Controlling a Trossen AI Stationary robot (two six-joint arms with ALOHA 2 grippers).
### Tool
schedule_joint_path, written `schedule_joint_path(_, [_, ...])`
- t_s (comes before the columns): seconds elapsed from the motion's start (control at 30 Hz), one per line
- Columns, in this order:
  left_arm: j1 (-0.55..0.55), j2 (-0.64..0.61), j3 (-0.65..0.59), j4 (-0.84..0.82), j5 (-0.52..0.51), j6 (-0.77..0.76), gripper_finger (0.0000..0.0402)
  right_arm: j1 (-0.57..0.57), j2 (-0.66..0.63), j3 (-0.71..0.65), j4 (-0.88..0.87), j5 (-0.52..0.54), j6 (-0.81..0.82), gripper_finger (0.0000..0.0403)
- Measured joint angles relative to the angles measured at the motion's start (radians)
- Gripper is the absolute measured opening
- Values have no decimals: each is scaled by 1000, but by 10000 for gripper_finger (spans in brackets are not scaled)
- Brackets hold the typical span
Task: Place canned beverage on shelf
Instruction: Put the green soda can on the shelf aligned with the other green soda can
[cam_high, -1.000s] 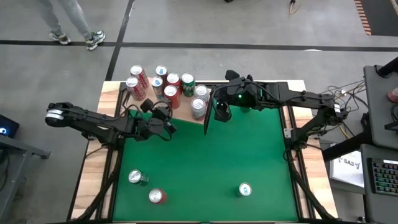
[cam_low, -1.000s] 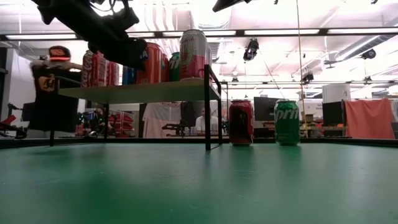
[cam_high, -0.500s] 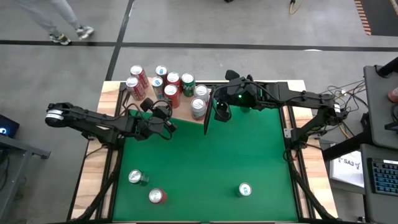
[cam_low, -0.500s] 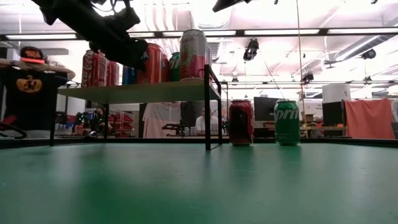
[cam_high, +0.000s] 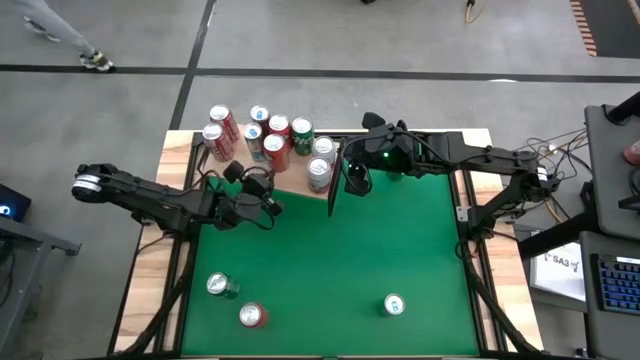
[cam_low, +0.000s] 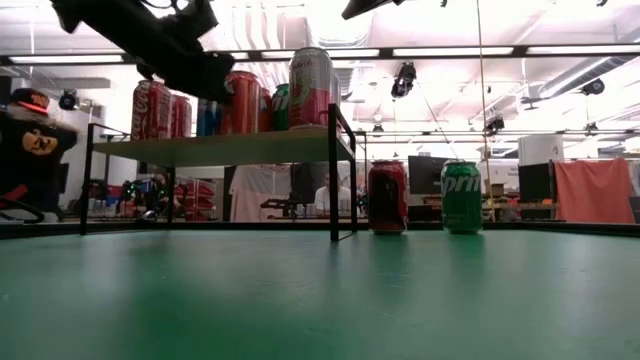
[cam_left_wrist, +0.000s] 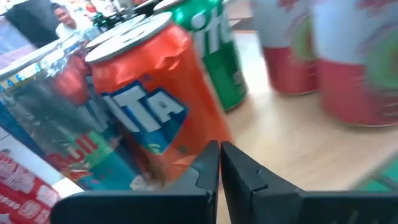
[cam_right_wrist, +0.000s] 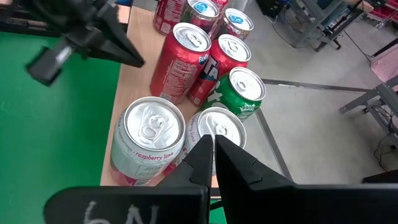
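A robotics lab: monitors (cam_low: 545, 182), workbenches, ceiling strip lights (cam_low: 450, 52), a concrete floor (cam_high: 420, 40).

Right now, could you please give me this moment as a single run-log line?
left gripper: jaws shut, empty, at shelf edge | right gripper: jaws shut, empty, over shelf's cans | five cans on green table unshelved

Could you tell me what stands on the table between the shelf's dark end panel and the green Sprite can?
A dark red can stands between the end panel and the Sprite can, as the low view shows.
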Motion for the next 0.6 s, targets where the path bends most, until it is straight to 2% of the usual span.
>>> schedule_joint_path(0.13, [-74, -22, 0, 1, -1, -4, 0, 0, 0, 0, 0, 0, 0, 9])
schedule_joint_path(0.37, [-209, -54, 0, 3, -64, -1, 0, 4, 0, -11, -6, 0, 27, 9])
schedule_joint_path(0.6, [-318, -88, 5, -1, -70, 44, 0, 19, 0, -11, -81, 5, 94, 9])
